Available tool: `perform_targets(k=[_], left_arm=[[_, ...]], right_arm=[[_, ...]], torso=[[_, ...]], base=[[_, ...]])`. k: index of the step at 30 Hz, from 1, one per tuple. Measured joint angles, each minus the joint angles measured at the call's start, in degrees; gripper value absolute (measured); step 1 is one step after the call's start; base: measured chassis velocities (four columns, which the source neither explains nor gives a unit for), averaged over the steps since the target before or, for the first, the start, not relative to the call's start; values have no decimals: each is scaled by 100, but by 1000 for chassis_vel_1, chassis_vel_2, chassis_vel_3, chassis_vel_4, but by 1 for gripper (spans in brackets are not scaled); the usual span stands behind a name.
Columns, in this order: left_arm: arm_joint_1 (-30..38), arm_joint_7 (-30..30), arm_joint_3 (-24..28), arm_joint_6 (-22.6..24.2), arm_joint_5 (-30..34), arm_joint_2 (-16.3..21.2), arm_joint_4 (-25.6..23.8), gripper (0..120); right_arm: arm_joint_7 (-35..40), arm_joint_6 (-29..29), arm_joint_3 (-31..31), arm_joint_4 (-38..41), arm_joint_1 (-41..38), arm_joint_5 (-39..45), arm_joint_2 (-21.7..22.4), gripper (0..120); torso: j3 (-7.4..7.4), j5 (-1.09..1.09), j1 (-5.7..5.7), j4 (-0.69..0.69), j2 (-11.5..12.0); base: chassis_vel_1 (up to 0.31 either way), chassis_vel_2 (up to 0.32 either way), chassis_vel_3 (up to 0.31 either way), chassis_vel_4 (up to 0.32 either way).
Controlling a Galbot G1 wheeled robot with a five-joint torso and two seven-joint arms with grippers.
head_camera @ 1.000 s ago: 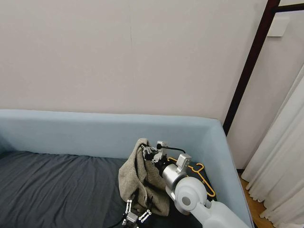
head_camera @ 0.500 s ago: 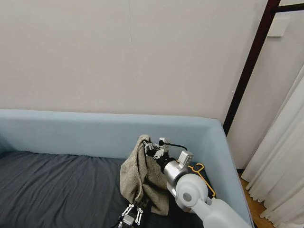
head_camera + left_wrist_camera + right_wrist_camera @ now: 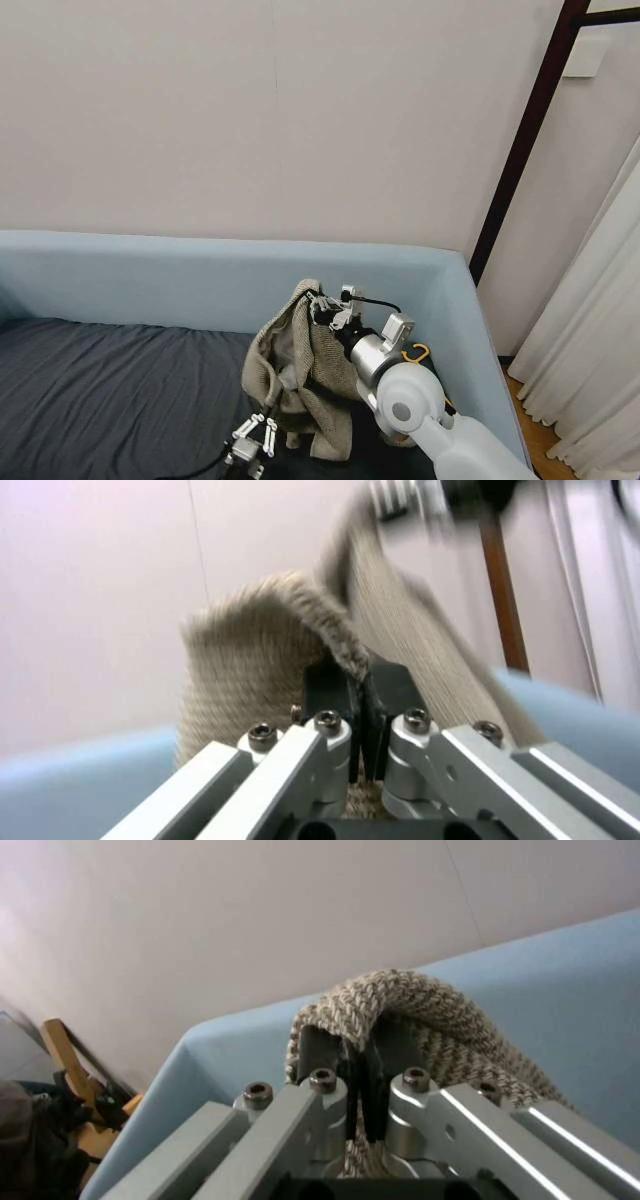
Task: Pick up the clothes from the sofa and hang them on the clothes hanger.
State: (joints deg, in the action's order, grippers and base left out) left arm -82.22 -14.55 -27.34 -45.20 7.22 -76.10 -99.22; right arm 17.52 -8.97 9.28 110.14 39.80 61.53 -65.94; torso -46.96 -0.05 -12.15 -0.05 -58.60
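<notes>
**Sweater held by both grippers at the sofa's right end**

You see the sweater point(image 3: 300, 375) hanging in a loose bundle over the right end of the sofa point(image 3: 150, 280); it is a coarse beige-and-brown knit with a thick ribbed edge, and its folds drape down toward the dark, finely woven seat point(image 3: 100, 390).

The right gripper point(image 3: 322, 308) is at the top of the bundle, in front of the sofa's pale blue back. In your right wrist view its black pads are pressed together on a rounded fold of the sweater point(image 3: 420, 1001), and the right gripper point(image 3: 362, 1057) shows bare metal links with hex-socket screws. The smooth blue sofa point(image 3: 560, 990) lies behind it.

The left gripper point(image 3: 255, 437) is low, at the bundle's lower left edge, just above the seat. In your left wrist view the left gripper point(image 3: 362, 690) has its pads closed on the ribbed edge of the sweater point(image 3: 250, 652), which rises past it in a curved flap; the blue sofa point(image 3: 90, 780) is blurred behind.

A thin orange hanger point(image 3: 420, 352) with a curved hook lies on the seat by the right armrest, partly hidden behind the right arm's round white joint. A plain matt wall point(image 3: 300, 120) stands behind the sofa; a pleated white curtain point(image 3: 590, 380) hangs well to the right.
</notes>
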Motion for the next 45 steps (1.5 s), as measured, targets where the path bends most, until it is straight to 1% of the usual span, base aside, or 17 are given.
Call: perform_targets(k=[2, 3, 4, 5, 8, 14, 17, 22, 26, 27, 30, 33, 34, 37, 39, 42, 45], left_arm=[[-78, 8, -145, 165, 537, 650, -701, 0], [-88, 12, -172, 187, 605, 732, -777, 0], [-132, 48, -308, 287, 891, 1091, -1049, 0], [-132, 48, -308, 287, 891, 1091, -1049, 0], [-189, 155, -874, 596, 1665, 2068, -1628, 0], [21, 307, -1555, 959, 2370, 2830, -2092, 0], [99, 249, -1837, 1074, 2580, 3120, -2035, 0], [-71, 127, -1636, 984, 2172, 3004, -1569, 0], [-119, 7, -1235, 753, 1068, 2550, -527, 0], [-119, 7, -1235, 753, 1068, 2550, -527, 0], [50, -156, -1033, 609, -69, 2247, 419, 0], [278, -452, -928, 294, -897, 2022, 1111, 0], [278, -452, -928, 294, -897, 2022, 1111, 0], [623, -665, -1027, -130, -1765, 1711, 1785, 0], [685, -667, -1040, -170, -1855, 1652, 1917, 0], [792, -550, -1043, -153, -1901, 1481, 2206, 0], [822, -526, -1043, -125, -1901, 1397, 2281, 0]], right_arm=[[3, 0, -41, -3, -9, 0, 42, 0], [5, 0, -56, -1, -9, 0, 51, 0], [13, 0, -103, 14, -9, 16, 78, 0], [13, 0, -103, 14, -9, 16, 78, 0], [54, -1, -216, 126, -29, 128, 174, 0], [69, -110, -256, 427, -49, 224, 388, 0], [49, -263, -298, 674, -43, 305, 555, 0], [-5, -442, -108, 666, 66, 207, 601, 0], [-256, -329, 548, -236, 133, -481, 324, 0], [-256, -329, 548, -236, 133, -481, 324, 0], [-314, -321, 974, -1372, 40, -765, -151, 0], [-527, -308, 1148, -2223, -98, -1167, -584, 0], [-527, -308, 1148, -2223, -98, -1167, -584, 0], [-757, -73, 1269, -3064, -279, -1848, -1051, 1], [-785, 16, 1294, -3239, -317, -2000, -1143, 1], [-1037, 635, 1320, -3731, -394, -2600, -1377, 14], [-1237, 918, 1301, -3832, -392, -2833, -1376, 22]], torso=[[0, -2, 0, -1, 0], [0, -1, 0, -2, 0], [0, -2, 0, -2, 0], [0, -2, 0, -2, 0], [0, 0, 0, -2, 0], [0, 1, 0, -2, 0], [0, 1, 0, -4, -1], [0, -1, 0, -2, -1], [0, -2, 0, 0, -1], [0, -2, 0, 0, -1], [-1, -1, 0, -1, 0], [-1, -1, 0, -1, 0], [-1, -1, 0, -1, 0], [-1, -2, 0, -1, 0], [-1, 0, 0, -2, 0], [-1, 0, 0, -1, 0], [-1, 2, -1, -1, 0]], base=[[0, 0, 0, 0], [0, 0, 0, 0], [0, 0, 0, 0], [0, 0, 0, 0], [0, 0, 0, 0], [0, 0, 0, 0], [0, 0, 0, 0], [0, 0, 0, 0], [0, 0, 0, 0], [0, 0, 0, 0], [0, 0, 0, 0], [0, 0, 0, 0], [0, 0, 0, 0], [0, 0, 0, 0], [0, 0, 0, 0], [0, 0, 0, 0], [0, 0, 0, 0]])
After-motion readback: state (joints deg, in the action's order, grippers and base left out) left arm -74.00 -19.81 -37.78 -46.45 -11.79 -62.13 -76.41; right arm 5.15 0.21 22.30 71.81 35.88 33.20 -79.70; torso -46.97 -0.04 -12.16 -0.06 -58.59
